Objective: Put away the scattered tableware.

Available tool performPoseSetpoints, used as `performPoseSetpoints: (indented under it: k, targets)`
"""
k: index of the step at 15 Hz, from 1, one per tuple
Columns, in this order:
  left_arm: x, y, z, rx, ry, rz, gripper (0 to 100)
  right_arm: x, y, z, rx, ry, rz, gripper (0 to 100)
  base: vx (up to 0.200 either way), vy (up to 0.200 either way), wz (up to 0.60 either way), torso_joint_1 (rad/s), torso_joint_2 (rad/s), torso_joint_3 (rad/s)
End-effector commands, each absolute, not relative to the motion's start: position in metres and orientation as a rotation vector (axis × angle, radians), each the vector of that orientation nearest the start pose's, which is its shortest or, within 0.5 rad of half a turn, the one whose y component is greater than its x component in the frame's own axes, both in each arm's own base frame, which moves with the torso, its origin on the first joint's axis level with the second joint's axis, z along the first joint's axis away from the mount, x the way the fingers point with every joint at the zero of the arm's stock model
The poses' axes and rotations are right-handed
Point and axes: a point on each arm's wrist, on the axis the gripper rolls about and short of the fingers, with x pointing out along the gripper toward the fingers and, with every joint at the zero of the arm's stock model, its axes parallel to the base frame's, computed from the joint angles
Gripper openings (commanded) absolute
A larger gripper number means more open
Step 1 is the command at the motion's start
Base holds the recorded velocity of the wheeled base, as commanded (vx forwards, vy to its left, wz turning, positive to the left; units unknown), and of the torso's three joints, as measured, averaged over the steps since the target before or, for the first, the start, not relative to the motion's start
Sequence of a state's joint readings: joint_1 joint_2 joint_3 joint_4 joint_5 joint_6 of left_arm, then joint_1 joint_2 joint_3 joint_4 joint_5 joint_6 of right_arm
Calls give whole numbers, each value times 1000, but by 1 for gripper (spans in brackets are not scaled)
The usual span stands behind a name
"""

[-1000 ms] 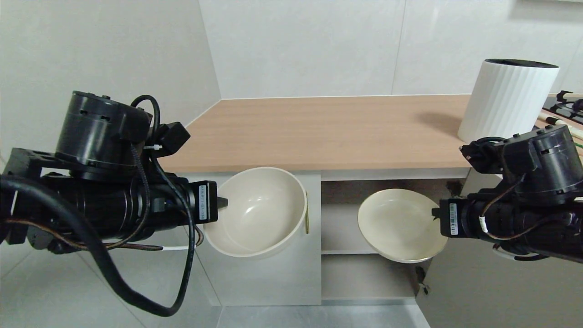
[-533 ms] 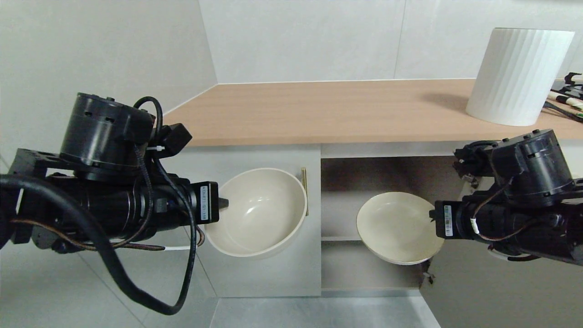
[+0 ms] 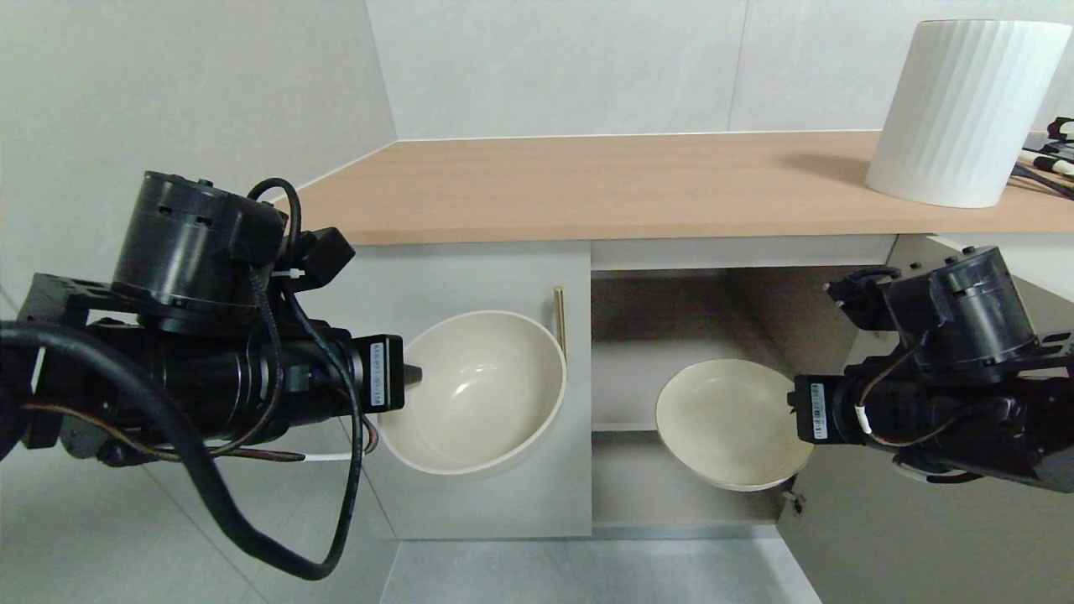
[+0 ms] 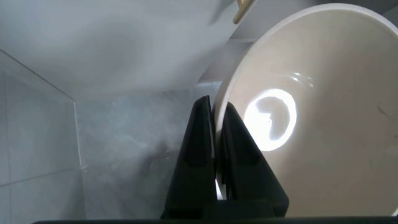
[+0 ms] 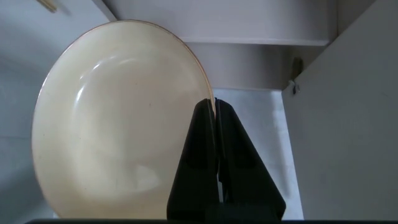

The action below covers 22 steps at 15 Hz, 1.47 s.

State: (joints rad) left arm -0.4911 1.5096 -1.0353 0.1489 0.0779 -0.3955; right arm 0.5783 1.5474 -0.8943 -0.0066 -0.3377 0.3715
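Note:
My left gripper (image 3: 409,374) is shut on the rim of a deep cream bowl (image 3: 470,393), held in the air in front of the closed left cabinet door (image 3: 478,277). In the left wrist view the fingers (image 4: 205,130) pinch the bowl (image 4: 311,112) at its edge. My right gripper (image 3: 793,396) is shut on the rim of a shallow cream plate (image 3: 728,424), held before the open cabinet compartment (image 3: 663,335). The right wrist view has the plate (image 5: 118,118) clamped at its rim between the fingers (image 5: 204,134).
A wooden countertop (image 3: 604,184) runs above the cabinet, with a white ribbed cylinder (image 3: 965,109) at its right end and utensils (image 3: 1049,159) beyond. Inside the open cabinet a shelf (image 3: 621,426) divides upper and lower space. The open door (image 3: 923,512) stands to the right. A brass handle (image 3: 558,323) is on the left door.
The camera has dropped, so the countertop sits higher in view and more of the cabinet interior shows. Both grippers keep hold of the bowl and the plate, and the plate sits slightly lower.

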Motion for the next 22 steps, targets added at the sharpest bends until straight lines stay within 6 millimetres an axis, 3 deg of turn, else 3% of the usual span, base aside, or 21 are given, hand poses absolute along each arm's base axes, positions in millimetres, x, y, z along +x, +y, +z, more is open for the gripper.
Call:
performPoseSetpoints:
  k: [1,4,5,6,7,9,12,17,22]
  targets:
    - [225,-119,227,-202,669,-273,0,223,137,187,67,634,126,0,0,0,0,0,0,0]
    - [225,-118,228,-203,666,-274,0,258,141,149,51,771,98,0,0,0,0,0,0,0]
    - [225,-118,227,-203,667,-274,0,274,143,125,53,818,82,0,0,0,0,0,0,0]
    - [225,-118,227,-203,667,-274,0,287,147,109,56,817,72,0,0,0,0,0,0,0]
    - [225,-118,228,-203,666,-274,0,290,148,104,62,814,68,0,0,0,0,0,0,0]
    - [225,-118,227,-203,667,-274,0,321,150,71,112,763,46,0,0,0,0,0,0,0]
    - [225,-119,227,-202,669,-273,0,357,150,50,139,732,10,0,0,0,0,0,0,0]
    - [225,-118,227,-203,667,-271,0,406,140,37,172,681,-49,0,0,0,0,0,0,0]
    - [227,-119,225,-200,675,-267,0,431,127,20,175,669,-125,0,0,0,0,0,0,0]
